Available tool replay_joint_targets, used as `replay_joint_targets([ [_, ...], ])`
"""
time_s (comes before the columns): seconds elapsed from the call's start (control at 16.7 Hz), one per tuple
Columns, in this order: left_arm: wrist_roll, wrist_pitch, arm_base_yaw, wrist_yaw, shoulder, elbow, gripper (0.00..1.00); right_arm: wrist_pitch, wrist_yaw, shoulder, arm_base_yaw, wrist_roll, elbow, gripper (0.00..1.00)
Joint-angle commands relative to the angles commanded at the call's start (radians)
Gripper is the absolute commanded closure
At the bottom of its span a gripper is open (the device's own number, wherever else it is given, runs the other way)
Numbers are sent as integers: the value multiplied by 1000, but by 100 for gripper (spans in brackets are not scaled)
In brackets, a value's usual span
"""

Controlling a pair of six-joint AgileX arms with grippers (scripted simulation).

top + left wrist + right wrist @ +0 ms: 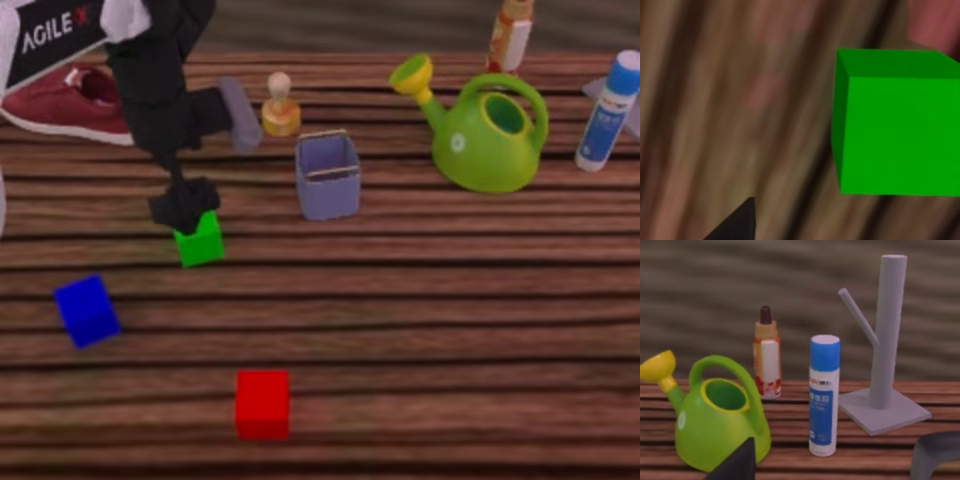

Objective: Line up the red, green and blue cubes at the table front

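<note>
Over the left half of the tabletop (450,330), the left arm is seen reaching down from the back, its hand (186,207) lowered right at the back edge of the green cube (202,240); whether the fingers are spread or pressed together cannot be told. The blue cube (87,311) is found nearer the front left, the red cube (263,404) at the front, all three apart. A lilac cup (328,177) and green watering can (487,130) are placed behind. The right hand is not shown from above.
</note>
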Motion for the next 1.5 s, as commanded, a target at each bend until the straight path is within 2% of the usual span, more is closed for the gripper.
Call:
replay_joint_targets([
  [0.36, 1, 217, -1, 1, 71, -136, 0, 0, 0, 0, 0, 0, 0, 0],
  [0.66, 1, 242, -1, 1, 84, -156, 0, 0, 0, 0, 0, 0, 0, 0],
  [1.44, 1, 242, -1, 1, 84, -156, 98, 0, 0, 0, 0, 0, 0, 0],
  [1.5, 1, 242, -1, 1, 84, -156, 100, 0, 0, 0, 0, 0, 0, 0],
])
